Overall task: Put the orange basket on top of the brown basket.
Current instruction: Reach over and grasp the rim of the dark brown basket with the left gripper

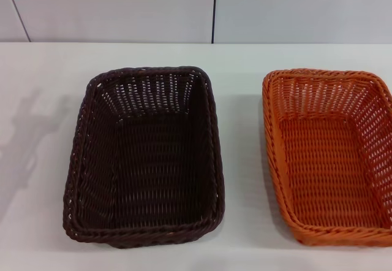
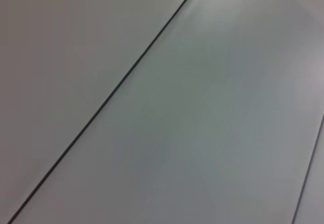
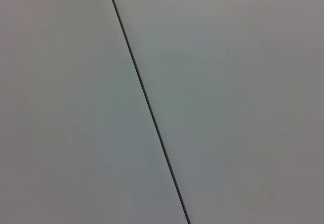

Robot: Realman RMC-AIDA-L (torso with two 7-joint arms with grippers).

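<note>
Item one: the brown basket (image 1: 144, 157), a dark woven rectangular container with rounded corners and a braided rim, is set upright on the white table (image 1: 43, 87), left of centre in the head view. Its interior is seen to be empty, with the open weave visible along all four walls.

Item two: the orange basket (image 1: 331, 154), of like shape and weave, is placed upright on the same table to the right of the brown one. It is cut off by the right edge of the head view. Its interior is likewise empty. The two baskets are set side by side with their long sides roughly parallel; they are apart, with a strip of bare table shown between them. The orange basket is not stacked on the brown one.

Item three: a faint grey shadow (image 1: 24, 142) is cast on the table to the left of the brown basket.

Item four: a pale panelled wall (image 1: 122, 7) is seen behind the table, divided by dark seams.

Item five: neither the left gripper nor the right gripper is shown in any view. Only pale flat panels crossed by thin dark seams (image 2: 106, 100) (image 3: 147, 105) are recorded in both wrist views, so whether the pincers are open or closed cannot be told.
</note>
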